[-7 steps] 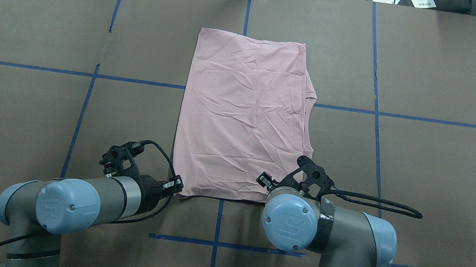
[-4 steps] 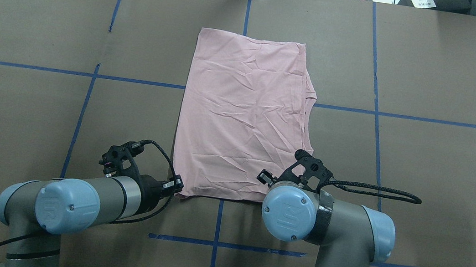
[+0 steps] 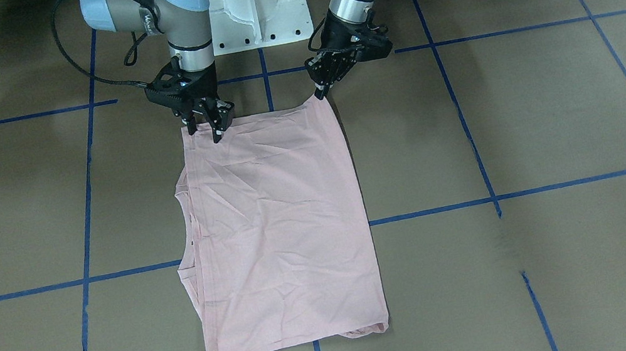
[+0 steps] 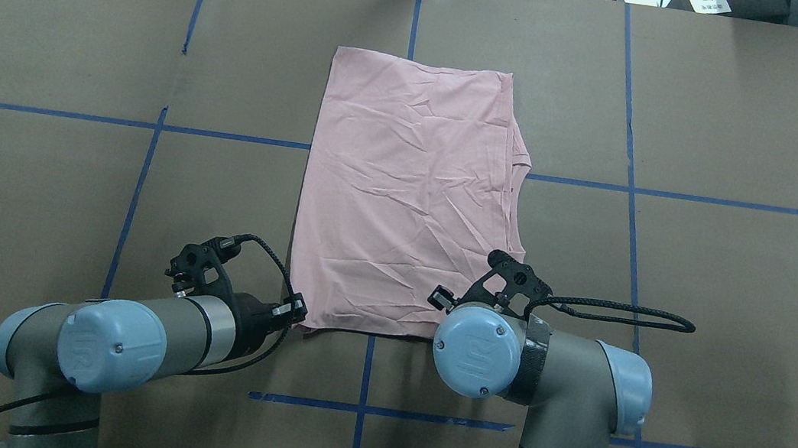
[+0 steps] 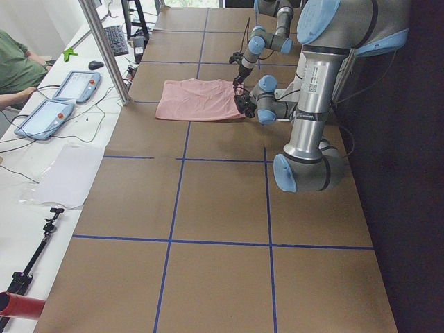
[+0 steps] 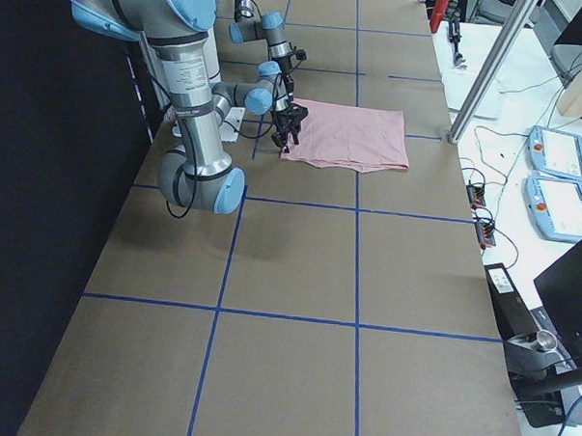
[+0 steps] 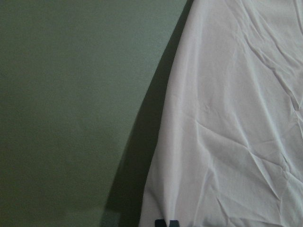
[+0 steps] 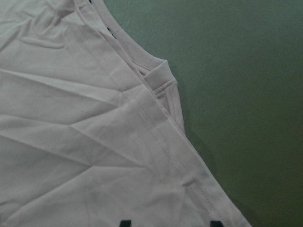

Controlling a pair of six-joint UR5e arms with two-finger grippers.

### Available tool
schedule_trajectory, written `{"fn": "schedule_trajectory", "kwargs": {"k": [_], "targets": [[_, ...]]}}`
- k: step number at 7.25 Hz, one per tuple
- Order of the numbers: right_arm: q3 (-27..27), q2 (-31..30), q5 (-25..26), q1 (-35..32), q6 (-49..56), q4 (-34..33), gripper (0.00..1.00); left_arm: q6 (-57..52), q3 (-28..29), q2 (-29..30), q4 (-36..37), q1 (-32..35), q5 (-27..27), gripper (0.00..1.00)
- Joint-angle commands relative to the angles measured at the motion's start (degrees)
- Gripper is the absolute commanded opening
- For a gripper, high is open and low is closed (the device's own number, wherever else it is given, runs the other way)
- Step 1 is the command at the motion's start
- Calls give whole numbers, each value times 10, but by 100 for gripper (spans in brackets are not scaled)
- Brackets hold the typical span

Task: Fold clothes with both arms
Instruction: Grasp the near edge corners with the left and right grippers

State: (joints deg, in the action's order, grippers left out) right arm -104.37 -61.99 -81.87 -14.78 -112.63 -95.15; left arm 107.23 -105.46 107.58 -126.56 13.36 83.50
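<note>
1. My left gripper (image 4: 295, 312) is pressed together, pinching the near left corner of the T-shirt (image 4: 403, 194).
2. The T-shirt lies flat mid-table, folded into a pale pink rectangle, plain side up. Its neckline faces my right, and the brown table (image 4: 728, 298) is bare around it.
3. My right gripper (image 3: 205, 130) stands spread over the near right corner, jaws pointing down at the cloth. I cannot tell whether they touch it.
</note>
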Motion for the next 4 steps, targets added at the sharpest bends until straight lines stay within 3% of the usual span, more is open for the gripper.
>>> {"fn": "schedule_trajectory", "kwargs": {"k": [1, 3, 4], "targets": [[8, 0, -1, 0, 0, 1, 64, 0, 0, 0, 0, 0, 0, 0], [10, 1, -1, 0, 1, 1, 58, 0, -2, -1, 0, 0, 0, 0], [9, 2, -1, 0, 0, 1, 8, 0, -2, 0, 0, 0, 0, 0]]}}
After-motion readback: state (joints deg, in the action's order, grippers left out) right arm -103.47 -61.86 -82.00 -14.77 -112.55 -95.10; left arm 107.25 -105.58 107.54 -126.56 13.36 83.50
